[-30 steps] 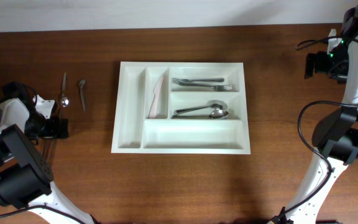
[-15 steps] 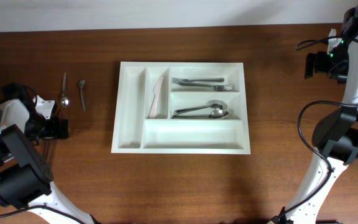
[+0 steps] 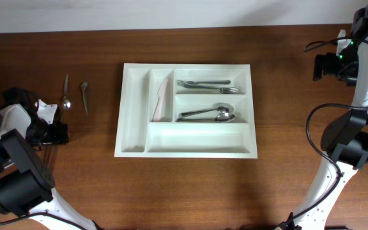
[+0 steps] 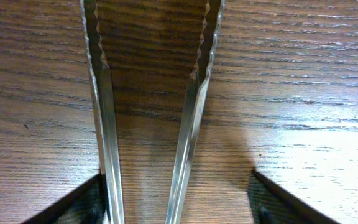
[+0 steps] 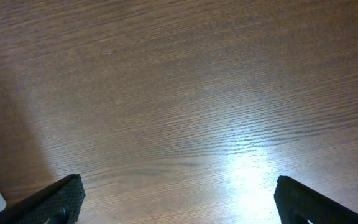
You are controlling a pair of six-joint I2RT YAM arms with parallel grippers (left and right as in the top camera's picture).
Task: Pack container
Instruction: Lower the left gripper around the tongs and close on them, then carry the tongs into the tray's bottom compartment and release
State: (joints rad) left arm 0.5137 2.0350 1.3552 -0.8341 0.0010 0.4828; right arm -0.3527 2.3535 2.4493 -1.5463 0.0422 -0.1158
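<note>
Looking down from overhead, you see the large white rectangular plastic cutlery tray [image 3: 135,115] in the middle of the brown wooden counter [image 3: 190,185], with its long side running left to right. Forks [image 3: 208,85] and spoons [image 3: 206,115] fill two of its wide compartments. The wide one along its lower edge and the narrow one at its far left are bare. Your left hand [image 3: 53,131] sits low at the left edge of the frame, so the tray lies to its right and slightly higher. Two small metal utensils [image 3: 75,97] lie loose on the counter above that hand. Your right arm [image 3: 363,76] stands at the upper right, away from any utensil.

Turning to the left wrist view, a pair of metal tongs with serrated edges [image 4: 105,124] lies flat on the counter. Its long axis runs from the bottom of the frame to the top, and its two blades spread apart toward the top. The dark fingers [image 4: 79,202] straddle it. The left one is against a blade and the right one is apart, so the left hand is closing and not yet clamped.

In the right wrist view, the right hand [image 5: 179,205] is spread wide over bare wood, grasping nothing.
</note>
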